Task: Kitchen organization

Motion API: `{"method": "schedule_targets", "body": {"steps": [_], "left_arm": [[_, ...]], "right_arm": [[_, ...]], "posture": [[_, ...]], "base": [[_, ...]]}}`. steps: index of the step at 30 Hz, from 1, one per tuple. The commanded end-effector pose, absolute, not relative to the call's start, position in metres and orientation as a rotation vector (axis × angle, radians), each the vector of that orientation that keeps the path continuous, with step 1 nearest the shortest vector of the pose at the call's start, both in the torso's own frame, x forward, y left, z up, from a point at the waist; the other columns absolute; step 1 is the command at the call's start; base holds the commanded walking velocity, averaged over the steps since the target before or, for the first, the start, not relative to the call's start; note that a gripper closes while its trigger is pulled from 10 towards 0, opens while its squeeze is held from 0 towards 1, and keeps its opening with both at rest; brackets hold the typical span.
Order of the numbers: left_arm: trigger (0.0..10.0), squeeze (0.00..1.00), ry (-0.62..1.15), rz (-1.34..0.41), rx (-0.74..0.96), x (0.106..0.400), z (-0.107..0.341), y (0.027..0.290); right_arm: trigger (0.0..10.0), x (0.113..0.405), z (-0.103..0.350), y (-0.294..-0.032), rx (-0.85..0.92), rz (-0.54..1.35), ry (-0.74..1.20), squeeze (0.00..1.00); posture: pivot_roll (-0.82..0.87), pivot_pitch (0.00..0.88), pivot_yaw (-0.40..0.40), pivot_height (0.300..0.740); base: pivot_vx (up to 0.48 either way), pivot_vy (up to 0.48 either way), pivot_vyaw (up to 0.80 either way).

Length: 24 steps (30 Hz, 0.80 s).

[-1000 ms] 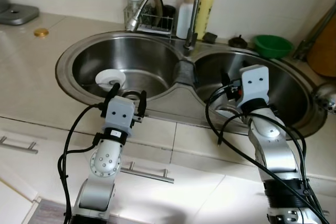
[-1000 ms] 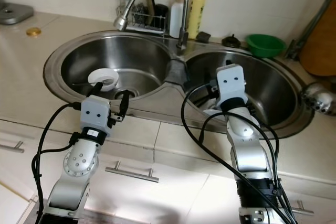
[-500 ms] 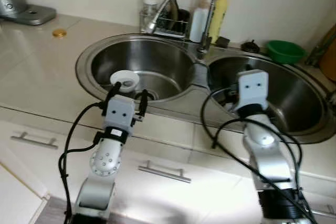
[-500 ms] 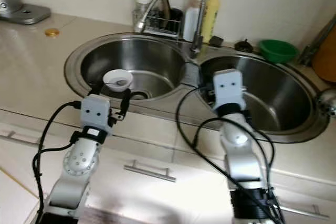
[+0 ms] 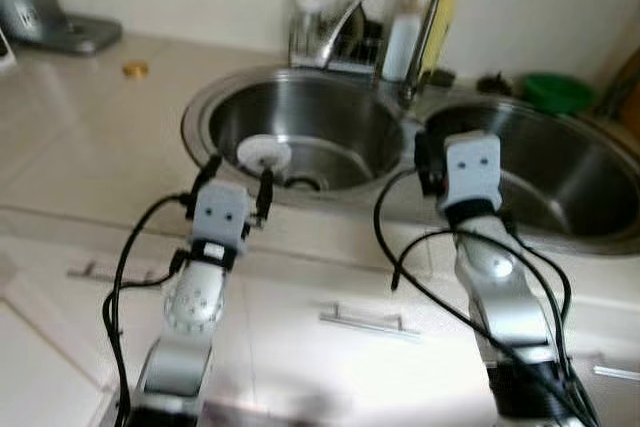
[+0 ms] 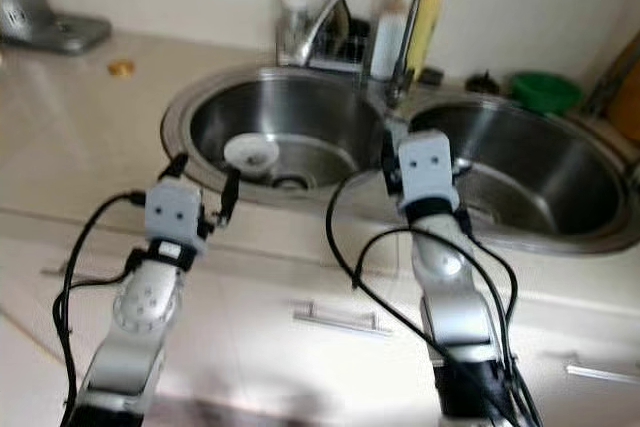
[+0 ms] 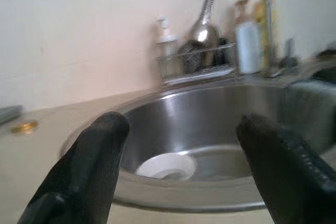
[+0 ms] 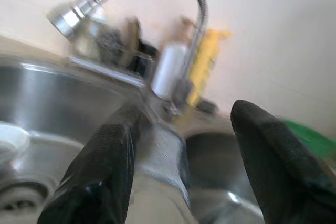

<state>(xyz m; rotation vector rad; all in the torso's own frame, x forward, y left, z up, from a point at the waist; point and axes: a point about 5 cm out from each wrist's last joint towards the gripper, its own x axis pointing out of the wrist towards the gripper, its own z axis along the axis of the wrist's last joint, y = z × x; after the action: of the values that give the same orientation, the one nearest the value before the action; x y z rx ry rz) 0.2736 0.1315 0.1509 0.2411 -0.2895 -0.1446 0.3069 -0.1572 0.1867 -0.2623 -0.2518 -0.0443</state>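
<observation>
Camera has shifted leftward; left claw [image 5: 238, 173] and right claw [image 8: 181, 145], both wide, face white bowl [image 5: 264, 154] in double sink [image 5: 196, 112].

White bowl [image 5: 264, 153] upright in left sink basin [image 5: 340, 112], near drain.

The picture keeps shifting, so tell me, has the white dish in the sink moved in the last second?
No. The white dish lies beside the drain of the left basin as before; only the camera shifted.

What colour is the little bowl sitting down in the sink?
White. The little bowl shows best in the left wrist view, lying in the sink.
</observation>
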Motion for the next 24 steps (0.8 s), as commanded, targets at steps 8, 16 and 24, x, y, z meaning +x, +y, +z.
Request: {"method": "schedule_targets", "body": {"steps": [8,16,24], "left_arm": [[10.0,0.00,-0.301,-0.141,0.251,0.274,0.154,0.134],[10.0,0.00,-0.313,-0.140,0.260,0.273,0.155,0.135],[10.0,0.00,-0.329,-0.146,0.265,0.273,0.156,0.133]], "right_arm": [[10.0,0.303,0.188,-0.166,-0.270,-0.110,-0.226,0.00],[10.0,0.290,0.189,-0.164,-0.270,-0.112,-0.248,0.00],[10.0,0.284,0.188,-0.164,-0.273,-0.121,-0.244,0.00]], "posture": [[0.09,0.000,-0.085,0.740],[0.09,0.000,-0.084,0.740],[0.08,0.000,-0.081,0.740]], "base": [[0.000,0.408,-0.75],[0.000,0.077,-0.80],[0.000,0.000,-0.80]]}}
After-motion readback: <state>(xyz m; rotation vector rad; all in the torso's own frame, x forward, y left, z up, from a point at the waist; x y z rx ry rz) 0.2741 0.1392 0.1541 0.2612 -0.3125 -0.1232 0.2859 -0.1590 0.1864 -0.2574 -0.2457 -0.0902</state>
